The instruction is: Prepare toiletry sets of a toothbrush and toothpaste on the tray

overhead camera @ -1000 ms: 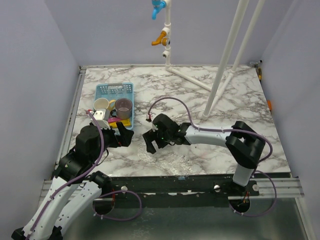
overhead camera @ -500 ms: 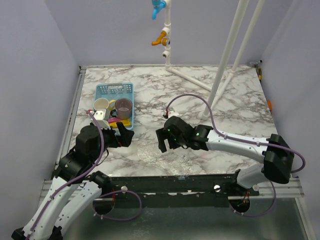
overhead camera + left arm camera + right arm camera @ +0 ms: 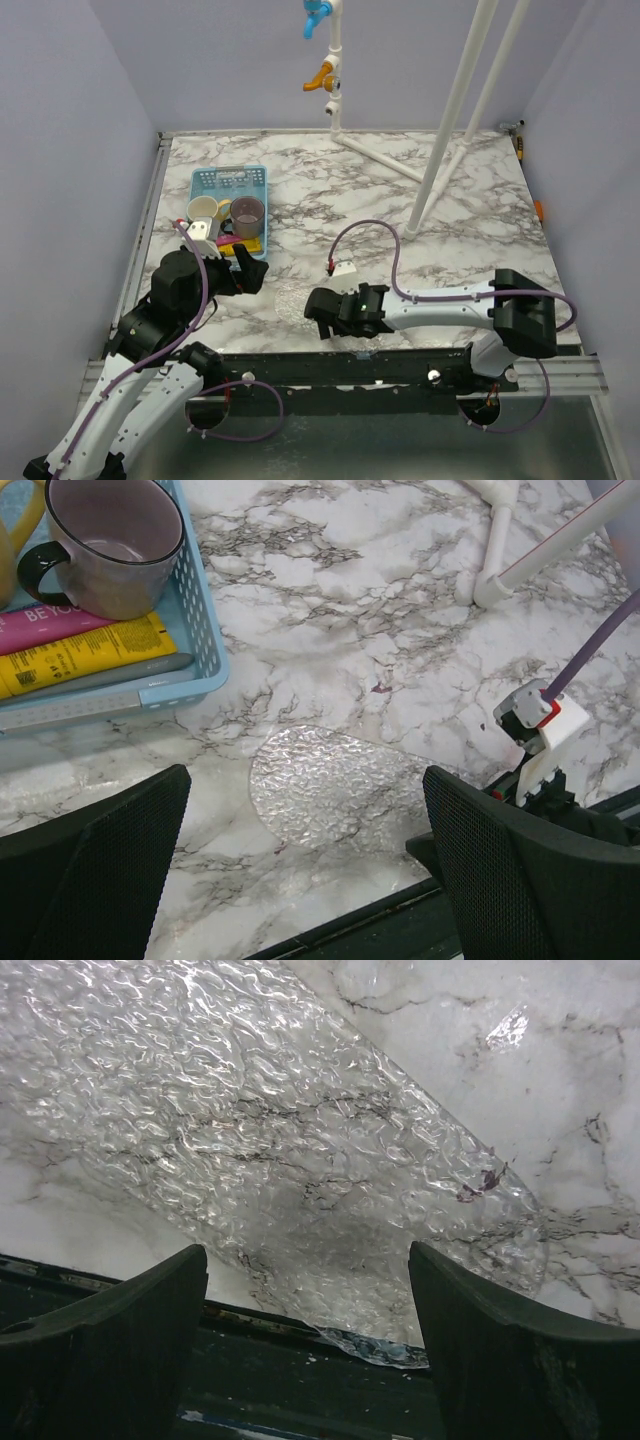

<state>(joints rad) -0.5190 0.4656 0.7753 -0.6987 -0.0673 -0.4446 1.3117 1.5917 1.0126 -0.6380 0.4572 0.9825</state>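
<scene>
Marble table, tray at its near edge. We note right gripper low over tray's near rim, jaws wide, empty. Left gripper hangs left of tray, jaws wide, empty. Beyond tray, far-left: basket holding pink toothpaste and yellow toothpaste lying flat beside mug.

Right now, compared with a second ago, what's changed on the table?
The right gripper shifted right, then drew back to the table's near edge, low over the tray, jaws open and empty. Nothing was grasped or released. The left gripper, basket, mugs and tubes stayed put.
</scene>
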